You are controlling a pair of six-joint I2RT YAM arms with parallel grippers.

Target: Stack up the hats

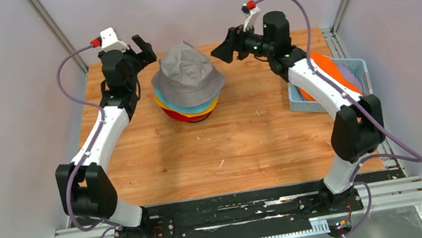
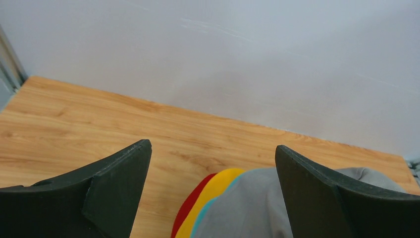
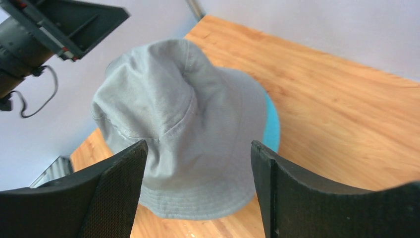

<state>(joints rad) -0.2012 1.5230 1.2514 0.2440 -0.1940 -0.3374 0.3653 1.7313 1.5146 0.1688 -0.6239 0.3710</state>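
The grey hat (image 1: 187, 74) is sitting on top of the stack towards 12 o'clock on the tabletop (image 1: 251, 144). The rims of the teal hat (image 3: 271, 124), yellow hat (image 2: 218, 186) and red hat (image 2: 190, 208) are peeking out beneath it.

The left claw (image 1: 139, 48) is hovering just off the stack's 10 o'clock side, spread wide and holding nothing. The right claw (image 1: 224, 51) is hanging near the 2 o'clock side, jaws also apart and empty, with the grey crown showing between them in its wrist view.

The orange hat (image 1: 333, 69) is lying tilted in the blue basket (image 1: 303, 103) at the tabletop's 3 o'clock edge, partly under the right forearm. It is lying at roughly 4 o'clock from the right claw and well apart from the left one. The right arm is therefore looking like the one to fetch it. The brim is round, so no approach angle is mattering much.

The surface is bare light wood, and pale walls and metal posts are closing in the space on three sides.
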